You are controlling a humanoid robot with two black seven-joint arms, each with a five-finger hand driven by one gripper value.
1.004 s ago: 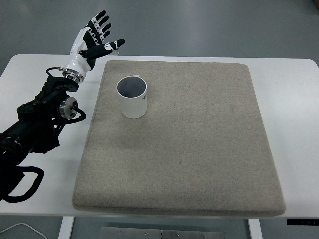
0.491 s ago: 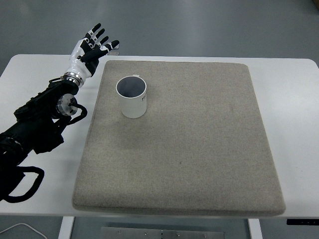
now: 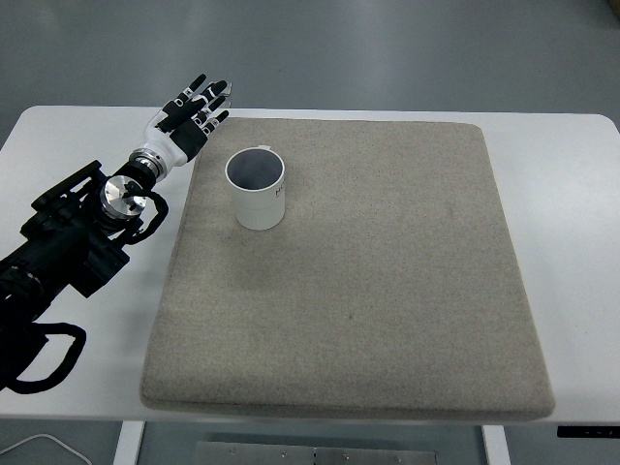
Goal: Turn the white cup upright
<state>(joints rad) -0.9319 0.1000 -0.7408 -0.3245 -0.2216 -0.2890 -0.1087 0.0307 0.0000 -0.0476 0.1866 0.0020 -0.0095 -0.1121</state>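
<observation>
The fingers [image 3: 205, 100] are spread and hold nothing — the left hand [image 3: 184, 124] hovers at upper left, just beside the cup [image 3: 257, 188]. The cup stands mouth-up on the mat [image 3: 387, 291], upper left of centre, so the flip looks done; the next move is probably clearing away. Nothing blocks it on the counter [image 3: 562, 184].

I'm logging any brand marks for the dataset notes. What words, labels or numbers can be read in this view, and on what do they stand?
None can be read.
White cylindrical cup standing upright on the grey felt mat: small dark mark near its rim, too small to read.
White tabletop and black-and-white left hand: no print visible.
</observation>
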